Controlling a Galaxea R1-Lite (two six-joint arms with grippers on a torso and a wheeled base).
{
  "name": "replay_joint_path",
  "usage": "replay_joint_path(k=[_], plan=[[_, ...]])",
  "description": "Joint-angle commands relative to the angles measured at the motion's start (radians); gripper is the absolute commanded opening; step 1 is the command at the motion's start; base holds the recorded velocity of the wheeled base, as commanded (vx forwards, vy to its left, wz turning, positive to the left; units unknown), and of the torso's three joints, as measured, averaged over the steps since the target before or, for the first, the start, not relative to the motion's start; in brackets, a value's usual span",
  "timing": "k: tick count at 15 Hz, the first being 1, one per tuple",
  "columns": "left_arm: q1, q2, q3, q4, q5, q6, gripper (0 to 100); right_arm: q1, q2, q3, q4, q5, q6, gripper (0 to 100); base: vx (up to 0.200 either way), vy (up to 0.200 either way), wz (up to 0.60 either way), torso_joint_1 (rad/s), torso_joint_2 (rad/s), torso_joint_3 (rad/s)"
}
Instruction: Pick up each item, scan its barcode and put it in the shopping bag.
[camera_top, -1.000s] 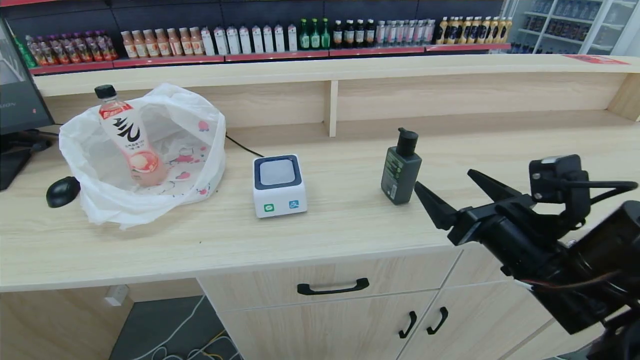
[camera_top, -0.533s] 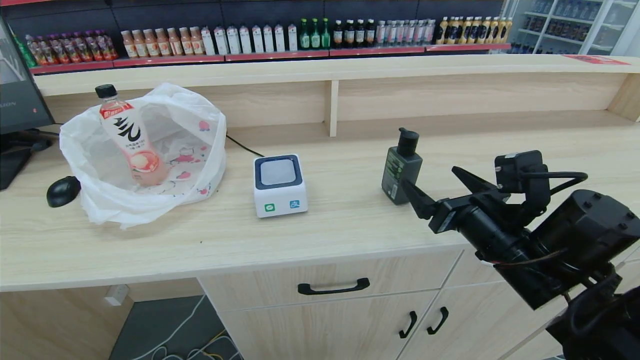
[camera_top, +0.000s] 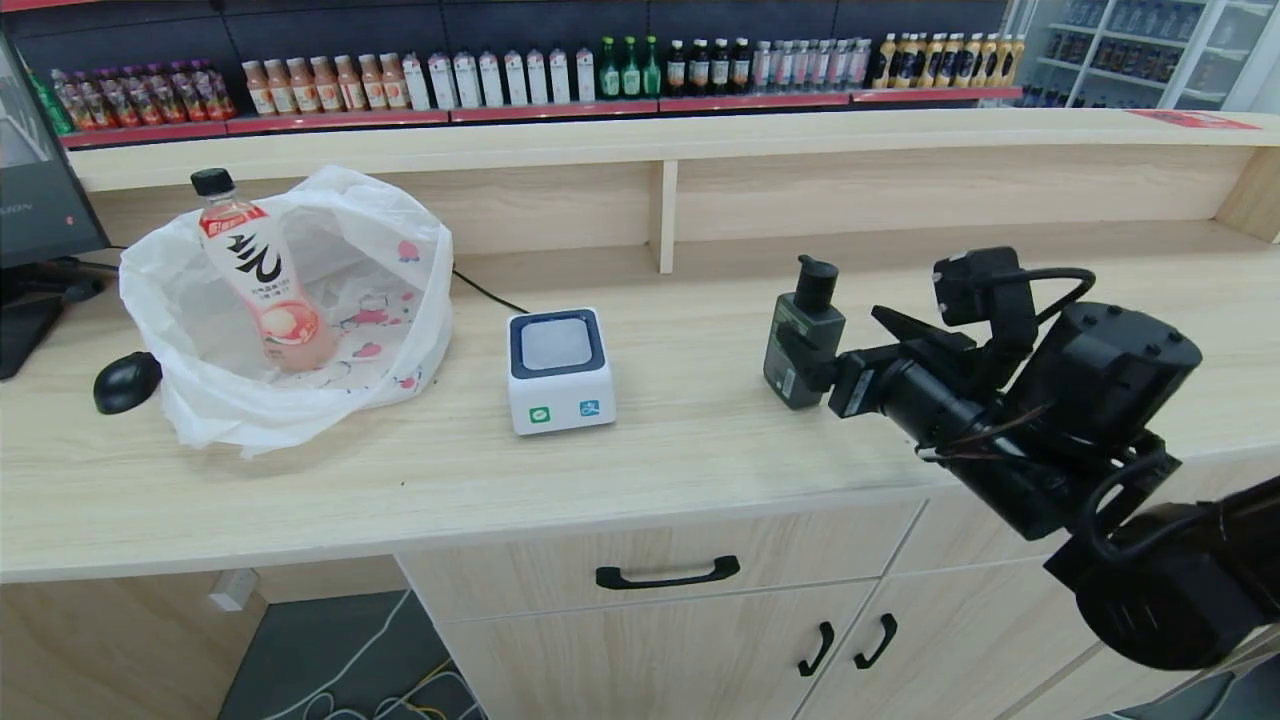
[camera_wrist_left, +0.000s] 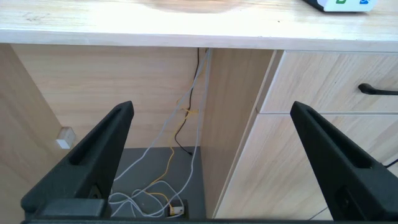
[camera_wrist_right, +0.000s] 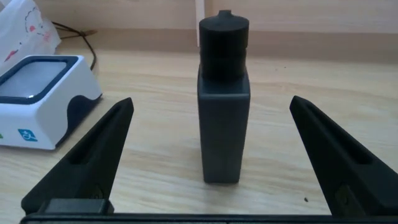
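One item to go; pickup step. Right pincer (camera_top: 838, 345) spread, dark pump bottle (camera_wrist_right: 224, 134) upright between its fingers (camera_wrist_right: 93, 155), untouched. Next: close squarely, lift toward scanner (camera_top: 557, 368) at its left.

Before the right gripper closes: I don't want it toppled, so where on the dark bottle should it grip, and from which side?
Grip the dark bottle's flat-sided body around mid-height, not the narrower cap. It stands upright on the counter, so come in level from the robot's right, where the open right gripper lines up with it.
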Motion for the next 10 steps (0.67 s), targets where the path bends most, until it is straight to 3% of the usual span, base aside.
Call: replay_joint_path(k=[1, 10], plan=[[0.0, 0.0, 0.0, 0.0, 0.0, 0.0, 100, -0.026, 0.01, -0.085, 0.06, 0.016, 0.011, 100, 0.0, 0.0, 0.0, 0.0, 0.0, 0.0], [0.0, 0.0, 0.0, 0.0, 0.0, 0.0, 100, -0.024, 0.142, -0.214, 0.069, 0.045, 0.011, 100, 0.0, 0.0, 0.0, 0.0, 0.0, 0.0]])
